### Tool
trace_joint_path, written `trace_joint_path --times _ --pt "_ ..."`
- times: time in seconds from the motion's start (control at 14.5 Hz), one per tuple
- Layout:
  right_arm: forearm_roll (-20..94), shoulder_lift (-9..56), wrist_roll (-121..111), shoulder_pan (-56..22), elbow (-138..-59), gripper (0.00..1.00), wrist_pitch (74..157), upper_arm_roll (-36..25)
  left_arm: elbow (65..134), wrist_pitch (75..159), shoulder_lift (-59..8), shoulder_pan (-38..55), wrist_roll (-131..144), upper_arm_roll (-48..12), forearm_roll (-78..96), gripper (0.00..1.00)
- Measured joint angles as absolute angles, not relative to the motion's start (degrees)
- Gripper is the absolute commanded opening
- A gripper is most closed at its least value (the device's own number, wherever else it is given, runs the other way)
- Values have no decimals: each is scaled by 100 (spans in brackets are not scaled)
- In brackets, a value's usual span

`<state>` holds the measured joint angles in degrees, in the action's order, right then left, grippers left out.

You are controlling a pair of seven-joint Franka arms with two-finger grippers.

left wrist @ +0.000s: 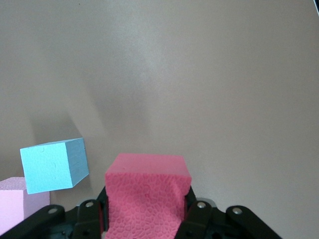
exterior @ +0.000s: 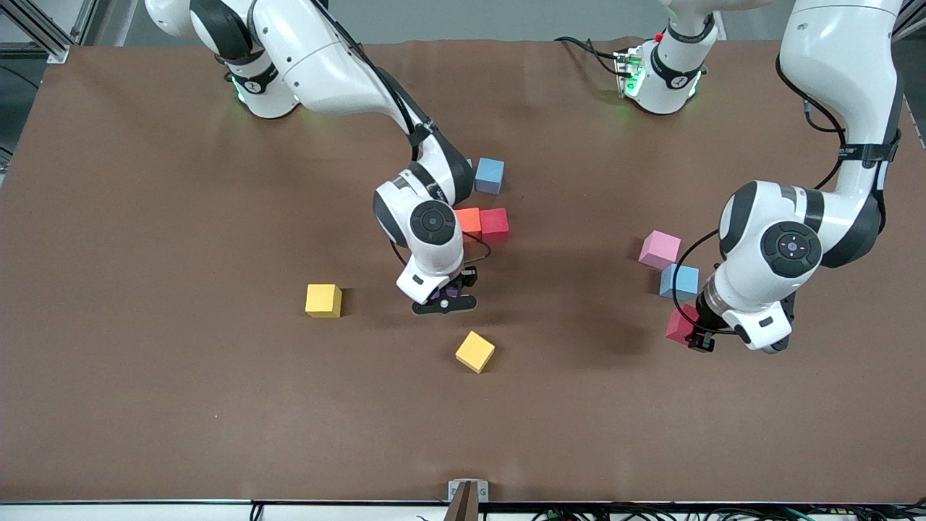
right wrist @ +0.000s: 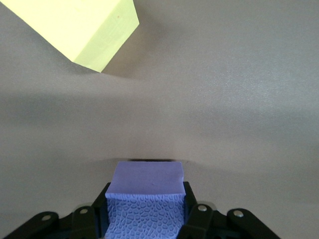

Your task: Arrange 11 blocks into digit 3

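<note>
We log brown table (exterior: pixel 181 405), grey frame at edges | right gripper (exterior: pixel 450 293) clamps purple cube (right wrist: pixel 145 199), yellow cube (right wrist: pixel 94 30) ahead of jaws | left gripper (exterior: pixel 696 331) clamps red cube (left wrist: pixel 147 196), blue cube (left wrist: pixel 54 165) beside | only front view shows orange cube (exterior: pixel 469 221).

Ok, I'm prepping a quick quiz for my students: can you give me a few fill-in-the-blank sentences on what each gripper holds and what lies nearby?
1. The left gripper is shut on a ____ cube.
2. The right gripper is shut on a ____ cube.
3. The orange cube touches a ____ cube.
4. The pink cube sits beside a light ____ cube.

Missing words: red; purple; red; blue
</note>
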<state>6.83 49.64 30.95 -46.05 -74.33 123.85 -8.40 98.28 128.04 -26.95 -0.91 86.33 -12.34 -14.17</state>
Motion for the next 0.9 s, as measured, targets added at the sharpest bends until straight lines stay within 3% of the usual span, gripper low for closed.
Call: trace_joint_path --times 0.9 --pt "683 4977 2996 -4605 -7432 0 12240 -851 9828 12804 -2719 -91 8633 -1230 -1417 38"
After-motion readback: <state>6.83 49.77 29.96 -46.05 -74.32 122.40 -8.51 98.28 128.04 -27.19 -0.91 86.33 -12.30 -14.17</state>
